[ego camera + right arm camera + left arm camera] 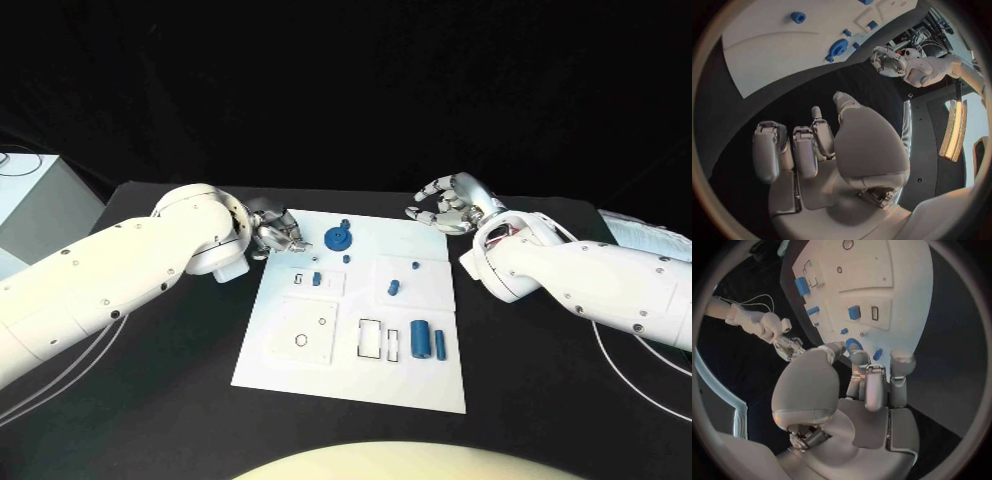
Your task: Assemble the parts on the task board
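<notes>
Looking down from the head cam, the task board (361, 345) sits mid-table, blue parts (421, 338) on it. Left hand (274, 232) hangs at its 11 o'clock corner, right hand (451, 203) at 1 o'clock. Wrist cams show both with fingers apart, holding nothing.

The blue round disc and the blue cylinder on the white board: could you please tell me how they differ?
The blue round disc sits near the board's far edge, close to the left robot hand; the blue cylinder lies nearer the robot, right of the middle. The disc is flat and wide with a raised hub; the cylinder is long and lies on its side. Both are blue, rest on the white board, and neither is held.
</notes>
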